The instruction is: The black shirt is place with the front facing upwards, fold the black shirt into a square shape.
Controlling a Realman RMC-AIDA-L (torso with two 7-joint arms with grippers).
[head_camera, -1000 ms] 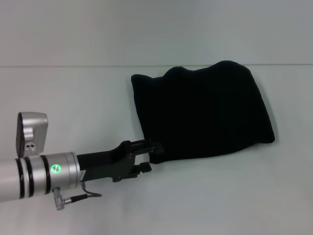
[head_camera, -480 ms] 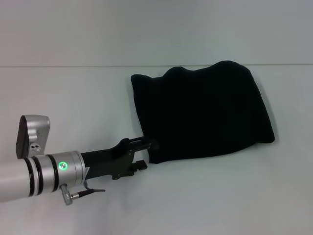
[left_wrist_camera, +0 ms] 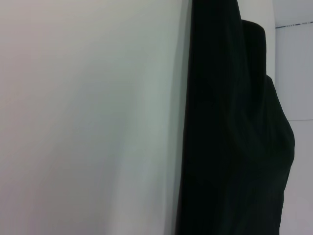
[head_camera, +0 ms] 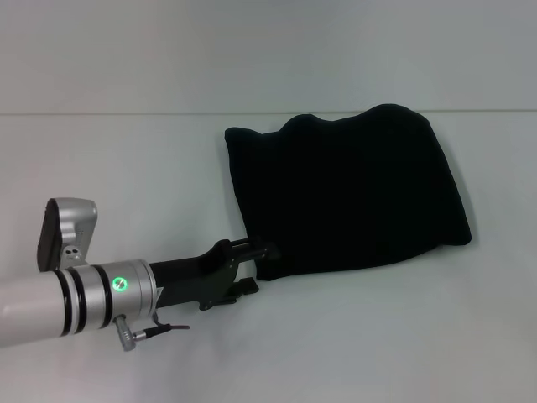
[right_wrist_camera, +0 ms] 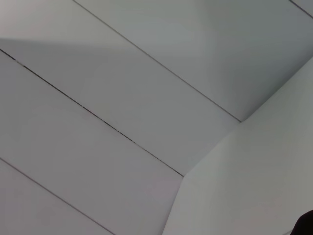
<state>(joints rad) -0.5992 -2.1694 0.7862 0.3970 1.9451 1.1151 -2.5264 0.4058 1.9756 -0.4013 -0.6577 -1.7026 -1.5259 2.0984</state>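
Sitting at the near-left corner of the black shirt point(head_camera: 348, 195), the left gripper point(head_camera: 262, 267) touches the hem, fingers apart; shirt lies folded right of centre on the table point(head_camera: 126, 168); should nudge edges square, low and slow; right gripper unseen

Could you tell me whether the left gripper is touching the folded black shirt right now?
Cannot tell. In the head view the left gripper meets the near-left corner of the folded black cloth shirt, black against black, so neither contact nor a gap shows plainly.
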